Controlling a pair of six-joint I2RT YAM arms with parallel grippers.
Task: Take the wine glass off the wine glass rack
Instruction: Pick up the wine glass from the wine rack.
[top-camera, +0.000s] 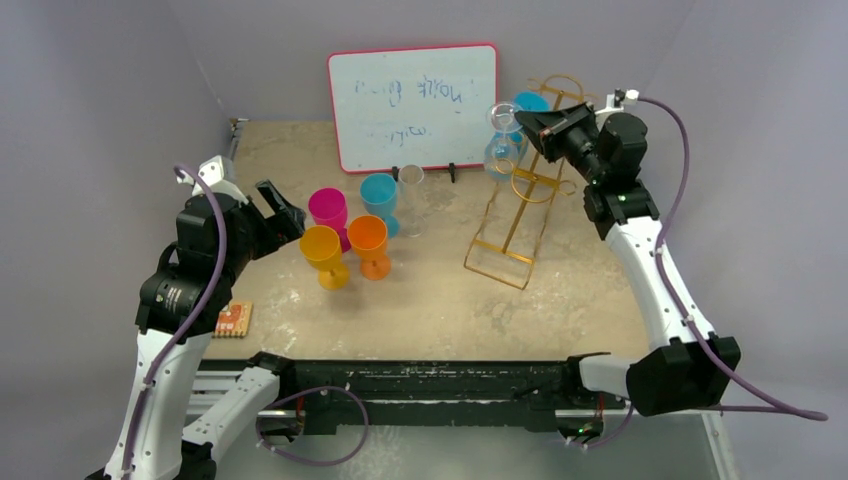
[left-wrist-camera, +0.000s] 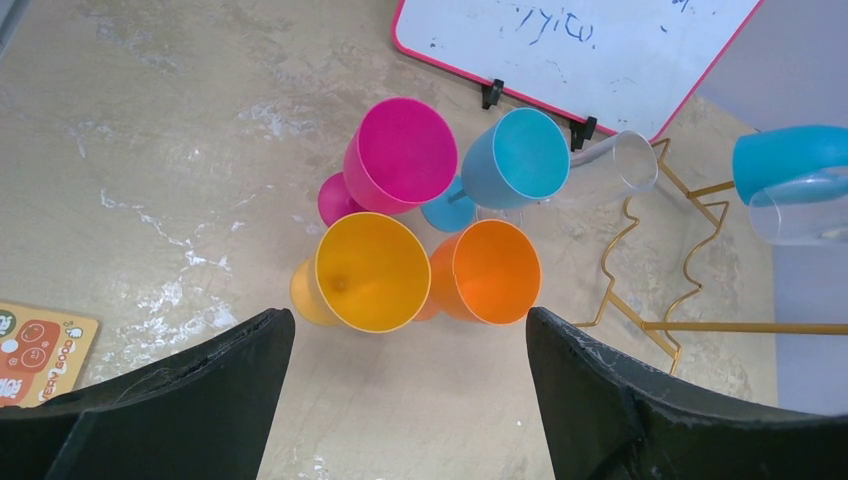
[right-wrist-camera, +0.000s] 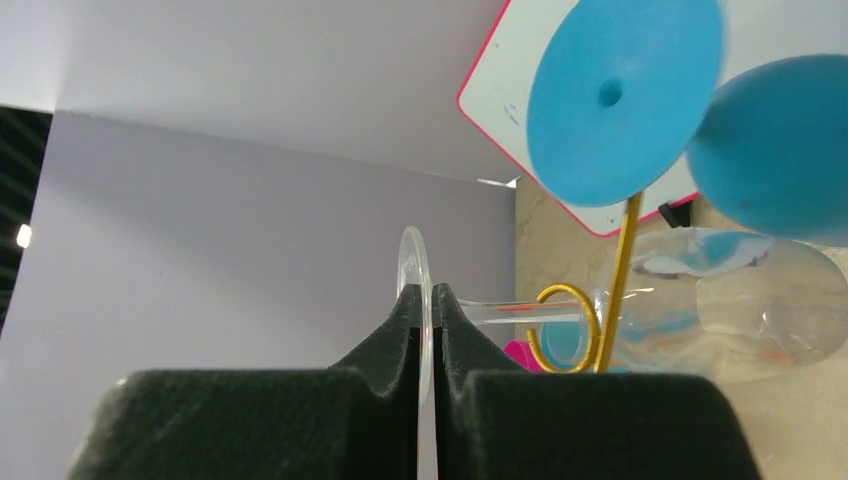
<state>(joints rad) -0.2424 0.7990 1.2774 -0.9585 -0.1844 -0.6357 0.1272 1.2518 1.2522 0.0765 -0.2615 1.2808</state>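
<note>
Clear glass hangs high on the rack, its stem threaded through a gold hook, just beside a blue glass on the same rack. Right fingers pinch the rim of its foot disc, edge-on. The grip looks thin, so draw slowly along the hook's open side with no twist, or the foot may slip or the rack may tip. Left fingers are spread, idle above the cups on the bench.
</note>
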